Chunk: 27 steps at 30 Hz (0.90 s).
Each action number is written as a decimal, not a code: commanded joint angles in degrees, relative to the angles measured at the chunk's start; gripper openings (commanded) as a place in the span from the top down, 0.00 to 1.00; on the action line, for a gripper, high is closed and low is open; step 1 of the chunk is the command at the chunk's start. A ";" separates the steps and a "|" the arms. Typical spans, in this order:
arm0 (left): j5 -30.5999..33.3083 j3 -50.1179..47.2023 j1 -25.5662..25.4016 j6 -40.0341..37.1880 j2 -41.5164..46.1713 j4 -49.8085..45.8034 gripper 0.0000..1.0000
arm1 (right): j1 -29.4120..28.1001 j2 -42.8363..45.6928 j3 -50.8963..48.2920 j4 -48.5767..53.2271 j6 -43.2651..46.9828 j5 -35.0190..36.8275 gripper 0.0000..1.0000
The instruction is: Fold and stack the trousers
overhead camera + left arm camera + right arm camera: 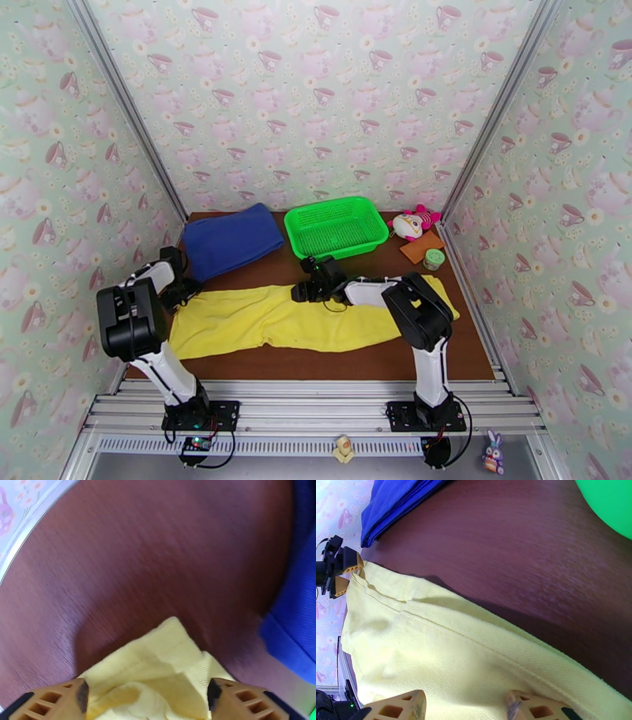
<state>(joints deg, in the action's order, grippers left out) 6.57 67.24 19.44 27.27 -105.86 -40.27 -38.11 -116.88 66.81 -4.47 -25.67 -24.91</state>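
Observation:
The bright yellow trousers (300,320) lie spread lengthwise across the brown table (316,367). My left gripper (188,294) is at their far left corner. In the left wrist view that bunched corner of the trousers (158,669) sits between the wide-apart fingers of the left gripper (148,695), which is open. My right gripper (304,294) is low over the far edge near the middle. It too is open, and the right gripper (464,705) straddles flat trousers (454,657) cloth. The left gripper (347,576) also appears at the corner in the right wrist view.
A folded dark blue cloth (229,237) lies at the back left, close to the left gripper. A green basket (336,225) stands at the back centre. A plush toy (412,223), a brown card (421,247) and a small jar (433,259) sit at the back right.

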 commanded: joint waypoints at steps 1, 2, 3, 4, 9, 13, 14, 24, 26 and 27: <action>0.29 2.83 0.23 0.00 -1.55 -0.90 0.34 | 0.40 -5.73 -2.33 7.26 -0.09 1.50 0.43; 0.37 2.45 0.24 0.27 -1.54 -0.80 0.34 | 0.40 -5.72 -2.29 7.36 -0.08 1.59 0.43; 0.42 1.73 0.25 0.61 -1.12 -0.25 0.34 | 0.40 -5.73 -2.30 7.37 -0.06 1.75 0.43; 0.38 0.98 0.29 0.89 -0.70 0.09 0.38 | 0.40 -5.81 -2.29 7.37 -0.03 1.75 0.43; 1.38 -1.38 0.29 1.30 1.45 0.46 0.45 | 0.40 -5.99 -2.21 7.46 -0.08 1.74 0.43; 2.00 -2.53 0.33 1.56 3.04 0.37 0.55 | 0.40 -5.99 -2.26 7.54 -0.08 1.86 0.43; 2.17 -2.79 0.41 1.68 3.48 0.37 0.57 | 0.40 -5.99 -2.21 7.55 -0.08 1.85 0.43; 4.15 -3.96 0.69 2.00 7.98 -0.63 0.96 | 0.40 -5.73 -2.25 7.81 -0.11 1.96 0.43; 4.29 -3.87 0.73 2.00 8.68 -1.18 1.00 | 0.40 -5.73 -2.34 7.84 -0.19 2.08 0.43; 4.48 -3.87 0.77 2.00 9.26 -1.58 1.00 | 0.40 -5.80 -2.31 7.81 -0.26 2.06 0.43</action>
<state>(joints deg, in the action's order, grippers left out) 9.69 63.70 19.77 29.45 -98.72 -40.47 -38.11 -116.92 66.81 -4.67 -25.67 -24.93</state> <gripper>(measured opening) 0.042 0.571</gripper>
